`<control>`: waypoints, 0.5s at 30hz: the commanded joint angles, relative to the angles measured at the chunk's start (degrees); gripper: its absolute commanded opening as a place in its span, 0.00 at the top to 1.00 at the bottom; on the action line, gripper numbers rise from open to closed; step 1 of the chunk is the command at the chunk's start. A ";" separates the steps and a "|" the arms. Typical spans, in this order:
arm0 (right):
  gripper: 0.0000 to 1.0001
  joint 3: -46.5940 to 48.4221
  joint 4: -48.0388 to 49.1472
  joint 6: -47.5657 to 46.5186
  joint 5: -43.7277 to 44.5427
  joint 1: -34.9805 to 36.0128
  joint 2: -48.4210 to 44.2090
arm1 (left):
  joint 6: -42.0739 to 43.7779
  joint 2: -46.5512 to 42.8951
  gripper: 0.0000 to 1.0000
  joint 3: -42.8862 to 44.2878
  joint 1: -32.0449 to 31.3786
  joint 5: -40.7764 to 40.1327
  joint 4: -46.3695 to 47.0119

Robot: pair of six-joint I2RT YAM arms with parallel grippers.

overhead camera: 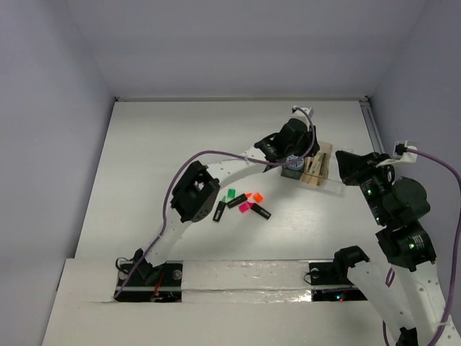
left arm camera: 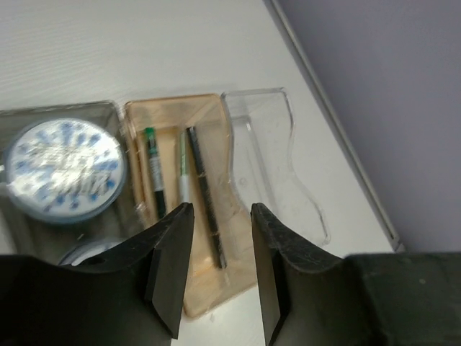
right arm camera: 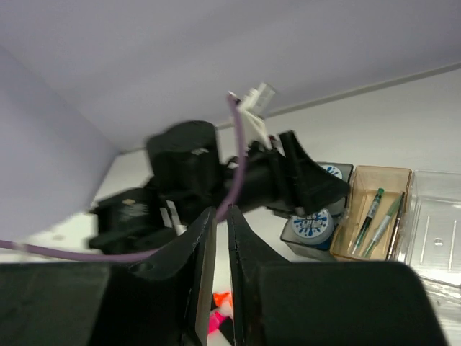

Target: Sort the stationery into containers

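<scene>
My left tool [left arm camera: 220,270] part open, nothing held. Below it: tan insert [left arm camera: 205,119] w/ pens [left arm camera: 154,176]; grey holder [left arm camera: 108,112] beside w/ blue-white disc [left arm camera: 63,167]. Right tool [right arm camera: 216,277] nearly closed, empty.

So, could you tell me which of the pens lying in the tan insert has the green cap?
The leftmost pen in the tan insert: dark body, green cap at its far end. The long black one on the right shows no green, and the pale one between them is mostly white.

1. You see black highlighters [overhead camera: 238,201] with green, orange and pink caps scattered mid-table.
2. Your clear box [left arm camera: 277,155] has pens in its tan insert [left arm camera: 209,115].
3. Blue-and-white discs [left arm camera: 63,168] fill the grey holder [left arm camera: 108,112].
</scene>
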 commanded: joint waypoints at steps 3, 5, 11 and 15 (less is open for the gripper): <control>0.83 -2.92 0.30 -3.49 -4.57 0.50 3.92 | 7.66 -26.43 0.70 -16.82 -0.23 -8.83 6.18; 0.83 -3.62 0.12 -3.94 -7.36 0.50 5.68 | 7.49 -32.35 0.75 -28.68 0.38 -11.11 9.07; 0.83 -7.57 3.89 -3.32 -19.66 0.50 12.10 | 5.47 -52.13 0.81 -53.93 0.91 -17.69 7.88; 0.83 -11.08 6.79 -1.92 -26.37 3.82 18.69 | 3.80 -63.11 0.83 -63.36 0.91 -21.67 1.89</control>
